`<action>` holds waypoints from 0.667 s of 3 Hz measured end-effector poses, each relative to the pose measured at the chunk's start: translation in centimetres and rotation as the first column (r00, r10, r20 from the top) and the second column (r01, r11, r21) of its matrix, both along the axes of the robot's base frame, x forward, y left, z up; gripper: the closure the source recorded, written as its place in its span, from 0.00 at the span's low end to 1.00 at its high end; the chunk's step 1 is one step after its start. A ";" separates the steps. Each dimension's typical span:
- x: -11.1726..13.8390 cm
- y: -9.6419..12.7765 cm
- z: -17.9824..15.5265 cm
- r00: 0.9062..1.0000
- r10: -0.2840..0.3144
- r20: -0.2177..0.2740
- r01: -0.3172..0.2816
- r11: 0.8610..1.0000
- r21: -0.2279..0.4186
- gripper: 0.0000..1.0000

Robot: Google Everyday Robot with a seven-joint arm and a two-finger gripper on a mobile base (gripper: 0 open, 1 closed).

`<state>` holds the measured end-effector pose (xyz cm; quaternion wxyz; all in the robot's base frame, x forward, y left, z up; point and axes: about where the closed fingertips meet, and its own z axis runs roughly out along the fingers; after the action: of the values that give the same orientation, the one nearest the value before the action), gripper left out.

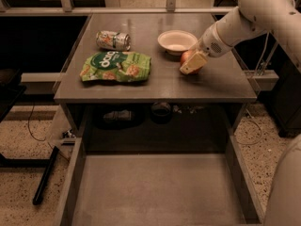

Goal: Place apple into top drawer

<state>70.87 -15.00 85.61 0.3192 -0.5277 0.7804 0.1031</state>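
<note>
- gripper [193, 62]: low over right side of tabletop [160, 81], right up against the apple [186, 57]. Grip state: can't tell, far side is hidden behind the fruit.
- apple: sits on tabletop, red w/ paler patch, part-covered by gripper. Just in front of white bowl [177, 40], close but can't tell if touching. Not in drawer.
- arm [244, 13]: white, comes in from upper right, angled down-left to the wrist.
- green snack bag [116, 66]: flat on tabletop, left-centre, well apart from apple.
- can [113, 40]: lying on its side, just behind bag.
- top drawer [155, 187]: pulled open below front edge of table, grey flat bottom, low side walls.
</note>
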 end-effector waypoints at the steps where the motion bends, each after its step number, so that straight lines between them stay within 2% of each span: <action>1: 0.0 0.0 0.0 1.000 0.000 0.000 0.000 1.000 0.000 0.88; 2: 0.1 1.0 0.0 1.000 0.015 -0.024 -0.015 1.000 -0.020 1.00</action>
<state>70.98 -13.97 85.57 0.3037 -0.5353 0.7813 0.1039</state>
